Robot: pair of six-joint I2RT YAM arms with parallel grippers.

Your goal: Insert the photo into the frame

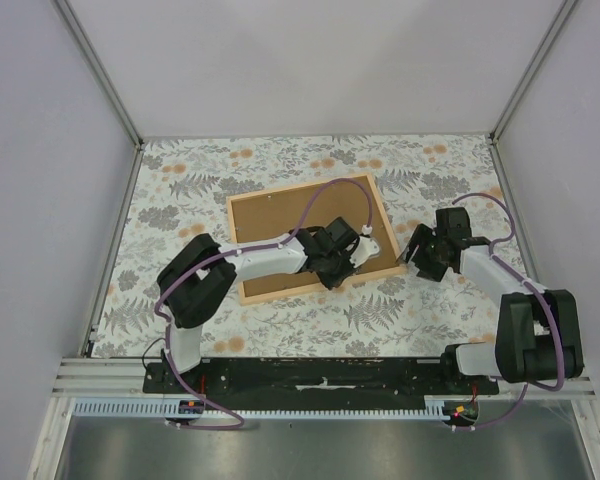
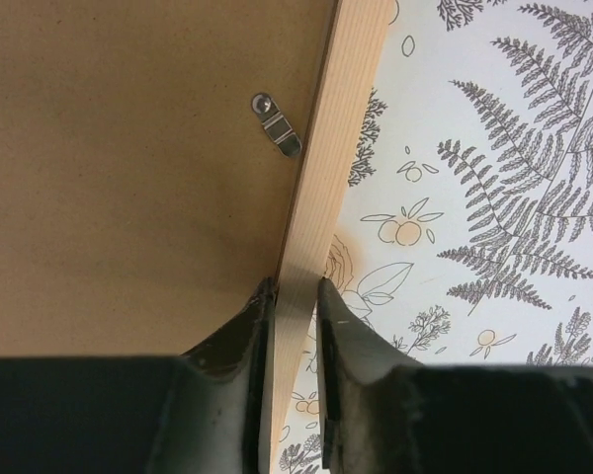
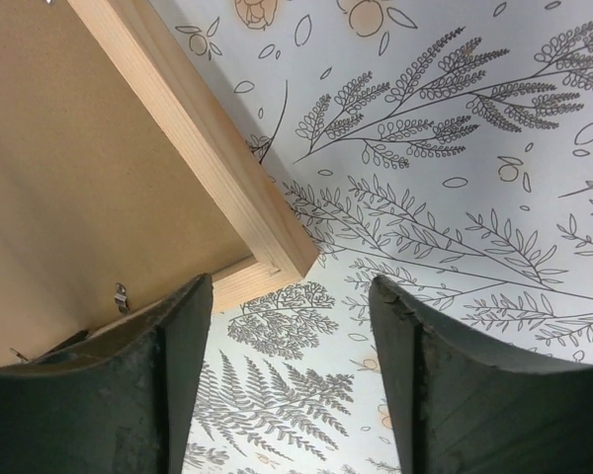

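Top external view, and the frame (image 1: 298,189) lies back-up in the middle of the table (image 1: 180,180), with the brown backing board (image 1: 280,235) filling it. Its long axis runs left to right, skewed so the right end swings away from the arm bases. The photo? Nowhere to be seen. It may be under that board, but I cannot tell.

Left wrist now: the left gripper (image 2: 296,296) has the near long rail pinched, one finger (image 2: 262,311) on the board side and the other on the outer face. A small metal turn clip (image 2: 278,125) sits just ahead, turned over the board's edge.

Over at the near-right corner, the right gripper (image 3: 292,291) hovers with its jaws spread wide. The corner sits just ahead of the gap, holding nothing.

My read is that the left arm is steadying the frame while the right sets up at the corner. To do it well, the left pinch should keep square on the rail with no twisting, or the frame will pivot on the cloth. The right should close across the wood of the corner, clear of the board's edge and the second clip (image 3: 122,296).
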